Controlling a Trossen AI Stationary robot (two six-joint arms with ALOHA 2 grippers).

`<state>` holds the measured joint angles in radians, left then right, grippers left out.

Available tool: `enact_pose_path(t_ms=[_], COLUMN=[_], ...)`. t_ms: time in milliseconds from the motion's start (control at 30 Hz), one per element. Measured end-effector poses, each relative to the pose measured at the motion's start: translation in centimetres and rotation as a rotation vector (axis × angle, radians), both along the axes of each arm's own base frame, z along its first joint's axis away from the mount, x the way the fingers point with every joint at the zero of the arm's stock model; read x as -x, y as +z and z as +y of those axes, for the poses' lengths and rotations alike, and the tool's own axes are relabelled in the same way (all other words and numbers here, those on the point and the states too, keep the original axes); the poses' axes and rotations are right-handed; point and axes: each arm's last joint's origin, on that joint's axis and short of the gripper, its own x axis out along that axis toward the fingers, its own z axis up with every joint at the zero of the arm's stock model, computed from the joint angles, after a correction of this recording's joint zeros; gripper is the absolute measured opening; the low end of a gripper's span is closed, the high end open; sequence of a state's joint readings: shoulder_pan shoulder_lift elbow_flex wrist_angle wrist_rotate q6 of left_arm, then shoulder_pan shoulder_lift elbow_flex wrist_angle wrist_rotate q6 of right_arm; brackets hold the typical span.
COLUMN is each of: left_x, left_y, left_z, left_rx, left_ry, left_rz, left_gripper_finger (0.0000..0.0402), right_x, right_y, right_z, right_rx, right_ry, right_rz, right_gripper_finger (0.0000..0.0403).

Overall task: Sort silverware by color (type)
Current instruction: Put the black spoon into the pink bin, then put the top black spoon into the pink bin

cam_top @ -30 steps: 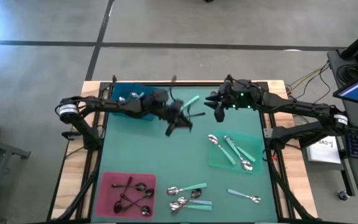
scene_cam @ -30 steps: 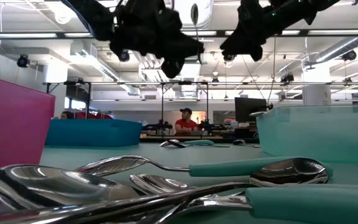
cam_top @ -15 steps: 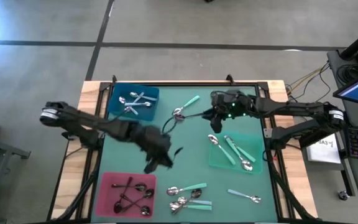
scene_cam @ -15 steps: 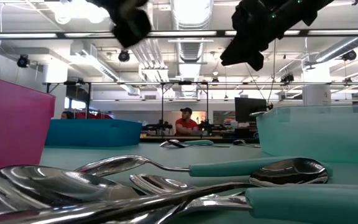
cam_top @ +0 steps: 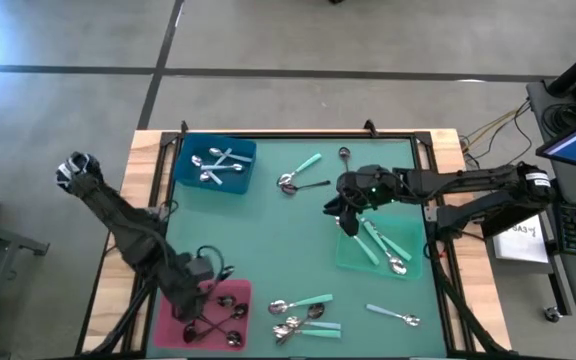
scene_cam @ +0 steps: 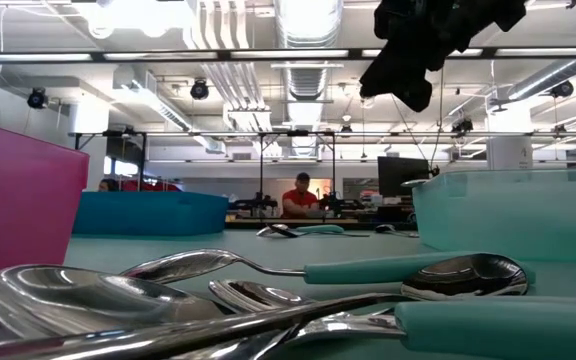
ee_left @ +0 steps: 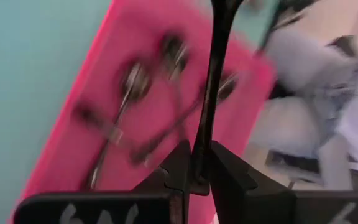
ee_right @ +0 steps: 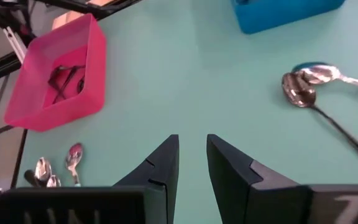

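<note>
Pink plastic walls of a shallow tray (cam_top: 168, 300) sit at the near left of the teal mat (cam_top: 268, 240), holding several black-handled spoons (cam_top: 218, 315) in a loose tangle. The left gripper (cam_top: 206, 272) hangs over this tray's far edge; in its wrist view the dark fingers (ee_left: 182, 165) pinch one thin black spoon (ee_left: 216, 74) by the handle, so it stands up between them above the tray.

At the far left, a blue tray (cam_top: 193, 180) holds a few all-silver spoons (cam_top: 216, 165). At the right, a translucent green tray (cam_top: 353, 262) carries mint-handled spoons (cam_top: 378, 240) with shiny bowls.

The right gripper (cam_top: 336, 205) hovers just beside the green tray's far left corner. Its wedge-shaped fingers (ee_right: 160, 165) stand slightly apart in the wrist view with nothing between them.

Loose on the mat at the far middle lie a mint spoon (cam_top: 303, 168) and a dark spoon (cam_top: 303, 185), their bowls touching; another dark one (cam_top: 344, 156) lies near the far edge. A cluster of mint spoons (cam_top: 303, 315) sits at the near middle, with a single one (cam_top: 393, 316) off to its right. From the low view, these near spoons (scene_cam: 268, 290) fill the foreground, polished and curved.
</note>
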<state>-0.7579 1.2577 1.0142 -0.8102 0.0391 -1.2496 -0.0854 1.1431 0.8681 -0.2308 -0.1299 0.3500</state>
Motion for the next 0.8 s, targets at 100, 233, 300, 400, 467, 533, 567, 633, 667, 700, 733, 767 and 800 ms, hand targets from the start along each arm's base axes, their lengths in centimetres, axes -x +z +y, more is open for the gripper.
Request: enact_pose_path(t_ms=[100,233,300,400,467,533,567,633,667,700,733,767,800], left_x=[1.1,1.1,0.8,0.5,0.3,0.0,-0.3,-1.3,-1.9,-2.6,-3.4,-4.1,-4.8], left_y=[-0.7,-1.6,-1.9,-2.4,-2.8,-3.4,-3.8,-4.5,-4.7,-4.7,-4.6,-4.3,-4.0], left_z=[-0.9,-1.6,-1.8,-2.2,-2.4,-2.6,-2.6,-2.2,-1.9,-1.6,-1.2,-0.9,-0.6], left_rx=[-0.019,-0.026,-0.038,-0.053,-0.072,-0.116,-0.158,-0.241,-0.274,-0.296,-0.305,-0.314,-0.329], left_ry=[0.055,0.12,0.122,0.094,0.074,0.035,0.019,0.003,-0.009,-0.024,-0.039,-0.055,-0.075], left_rz=[0.102,0.159,0.17,0.17,0.178,0.162,0.136,0.084,0.069,0.063,0.051,0.034,0.014], left_gripper_finger=[0.0028,0.0054,0.007,0.0094,0.0107,0.0117,0.0121,0.0124,0.0125,0.0125,0.0125,0.0125,0.0124], right_x=[-0.1,-0.1,0.0,0.0,0.2,0.4,0.5,0.7,0.8,0.9,0.9,0.9,1.0], right_y=[-0.1,-0.2,-0.2,-0.3,-0.6,-0.8,-1.0,-1.2,-1.3,-1.3,-1.4,-1.4,-1.4], right_z=[0.3,0.5,0.5,0.5,0.5,0.5,0.5,0.4,0.4,0.5,0.5,0.5,0.4], right_rx=[-0.024,-0.054,-0.067,-0.082,-0.084,-0.086,-0.086,-0.088,-0.088,-0.089,-0.089,-0.089,-0.089], right_ry=[-0.003,-0.017,-0.026,-0.035,-0.037,-0.039,-0.04,-0.043,-0.043,-0.044,-0.044,-0.044,-0.047], right_rz=[0.007,0.013,0.019,0.033,0.064,0.099,0.114,0.143,0.156,0.167,0.174,0.18,0.182], right_gripper_finger=[0.0074,0.0074,0.0072,0.0069,0.0069,0.0069,0.007,0.0072,0.0072,0.0072,0.0072,0.0071,0.007])
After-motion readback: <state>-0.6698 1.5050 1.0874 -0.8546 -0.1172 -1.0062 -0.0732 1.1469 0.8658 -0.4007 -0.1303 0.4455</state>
